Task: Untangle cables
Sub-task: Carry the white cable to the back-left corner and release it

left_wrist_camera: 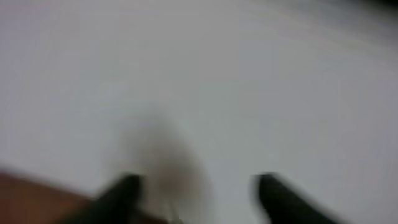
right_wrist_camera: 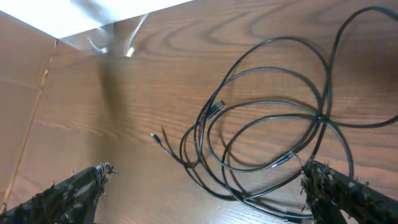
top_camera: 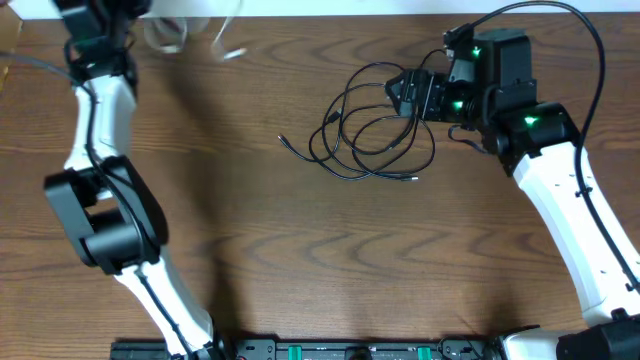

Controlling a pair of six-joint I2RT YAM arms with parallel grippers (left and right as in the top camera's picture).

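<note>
The black cables (top_camera: 372,132) lie in a loose tangle of loops on the wooden table, right of centre; they also show in the right wrist view (right_wrist_camera: 267,130). My right gripper (top_camera: 405,93) is open high above the tangle's right side, with its fingers (right_wrist_camera: 205,186) wide apart and empty. The short white cable (top_camera: 170,36) is a blurred shape at the table's far edge, also seen in the right wrist view (right_wrist_camera: 115,45). My left gripper (left_wrist_camera: 199,193) is at the far left corner. Its view is very blurred, with fingers apart over a white surface.
The left arm (top_camera: 100,200) runs down the table's left side. The right arm (top_camera: 570,200) runs down the right side, its thick black cord (top_camera: 590,40) looping above it. A white surface (right_wrist_camera: 93,12) lies beyond the far edge.
</note>
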